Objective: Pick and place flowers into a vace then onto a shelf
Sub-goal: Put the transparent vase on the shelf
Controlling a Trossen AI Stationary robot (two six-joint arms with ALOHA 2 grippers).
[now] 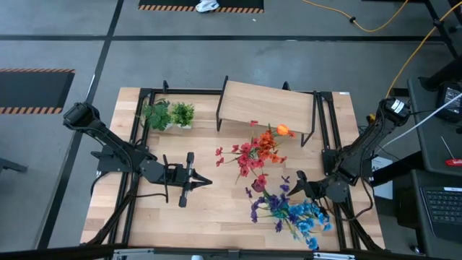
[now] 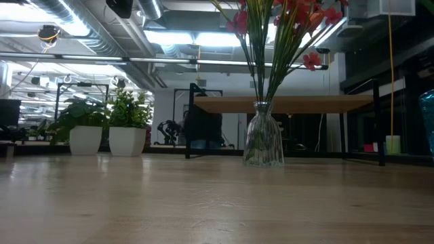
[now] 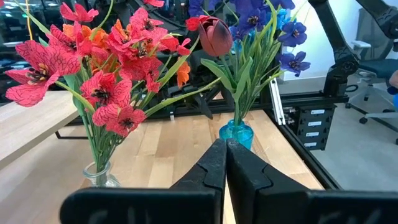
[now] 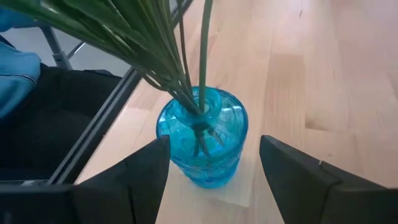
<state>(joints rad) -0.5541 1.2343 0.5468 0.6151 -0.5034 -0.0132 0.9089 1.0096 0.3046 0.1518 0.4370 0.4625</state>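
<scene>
Left gripper (image 1: 204,181) sits over the table (image 1: 216,209) left of centre, fingers pressed together, holding nothing. Behind it, toward the far left corner: two small potted plants (image 1: 169,115) side by side. Ahead of it, to its right: clear glass vase (image 2: 263,143) with red and orange flowers (image 1: 256,153), standing on the table just in front of the shelf (image 1: 266,105), not on it. Shelf top bare. Further right: blue glass vase (image 4: 202,144) with blue and purple flowers (image 1: 289,211), upright on the table near the front right. Right gripper (image 1: 298,183) is at that vase, fingers spread wide, tips still short of the vase body, not touching. Green stems bunch into the neck. No brand, label or readable writing on the vases, pots or shelf.
</scene>
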